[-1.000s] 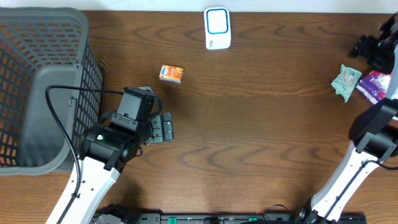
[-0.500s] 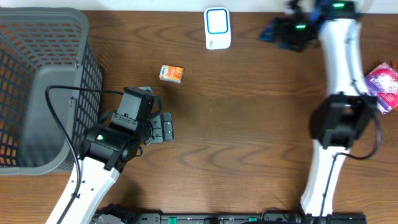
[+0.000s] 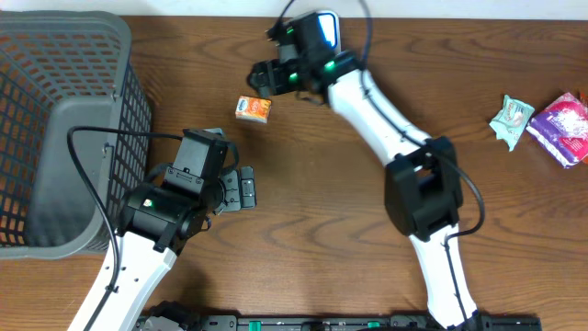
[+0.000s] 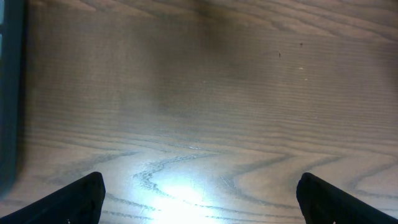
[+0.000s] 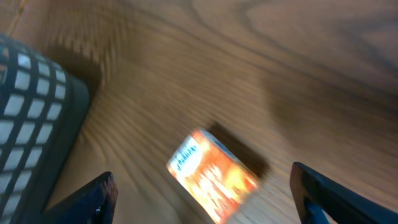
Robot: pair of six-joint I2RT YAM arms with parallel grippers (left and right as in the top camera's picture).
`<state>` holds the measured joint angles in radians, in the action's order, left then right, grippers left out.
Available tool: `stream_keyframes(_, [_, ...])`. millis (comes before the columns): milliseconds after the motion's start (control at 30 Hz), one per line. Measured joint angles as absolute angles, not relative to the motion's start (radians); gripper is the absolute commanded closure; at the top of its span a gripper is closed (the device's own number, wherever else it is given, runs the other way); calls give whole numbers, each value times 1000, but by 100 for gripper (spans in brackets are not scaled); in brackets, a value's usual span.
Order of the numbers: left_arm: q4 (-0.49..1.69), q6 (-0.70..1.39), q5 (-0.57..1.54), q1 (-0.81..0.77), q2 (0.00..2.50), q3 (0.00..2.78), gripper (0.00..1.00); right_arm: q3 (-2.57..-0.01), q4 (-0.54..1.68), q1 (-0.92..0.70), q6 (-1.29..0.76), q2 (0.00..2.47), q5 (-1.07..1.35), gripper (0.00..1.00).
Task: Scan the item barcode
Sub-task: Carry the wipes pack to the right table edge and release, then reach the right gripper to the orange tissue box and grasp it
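Orange box [image 3: 253,108] lies flat on the table, left of centre, near the scanner [image 3: 322,41]. R gripper [image 3: 265,77] hovers over it, jaws spread, nothing pinched. L gripper [image 3: 243,188] spread wide, idle. Risk: R wrist view's blurred, so a hasty drop could knock the box askew and hide the barcode.

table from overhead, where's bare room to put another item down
Two bare patches: the table between the left arm and right arm along the near edge, and the stretch between the right arm and the green packet. Crowded around the orange box, where the right gripper hovers beside the scanner; the basket fills the left.
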<state>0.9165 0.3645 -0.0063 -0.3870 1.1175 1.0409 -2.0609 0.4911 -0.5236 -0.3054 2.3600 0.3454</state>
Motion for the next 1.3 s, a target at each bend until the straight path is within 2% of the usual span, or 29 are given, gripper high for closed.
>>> stream_keyframes(267, [916,365,-6,-387,1118,1041,2,-2005,350,-598,-352,2381,225,18])
stream_keyframes(367, [916,365,-6,-387,1118,1041,2,-2005,353,-600,-356,2407,213,23])
stream_keyframes(433, [916,365,-6,-387,1118,1041,2,-2005,382,-600,-358,2434,208,28])
stream_keyframes(700, [916,365,-6,-387,1118,1041,2,-2000,548,-599,-340,2468,232,28])
stream_keyframes(933, [916,365,-6,-387,1118,1041,2,-1997,824,-600,-304,2401,300,32])
stream_keyframes(1033, [916,365,-6,-387,1118,1041,2,-1991,813,-600,-287,2336,294,51])
stream_keyframes(1067, [916,365,-6,-387,1118,1041,2,-1991,786,-600,-284,2316,283,65])
stream_keyframes(1167, [917,365,-6,-387,1118,1041,2,-1991,657,-600,-286,2255,231,93])
stream_keyframes(1200, [916,364,-6,-387,1118,1041,2,-1993,608,-600,-297,2247,214,99])
stream_keyframes(1300, [917,365,-6,-387,1118,1041,2,-1997,503,-600,-330,2246,159,99])
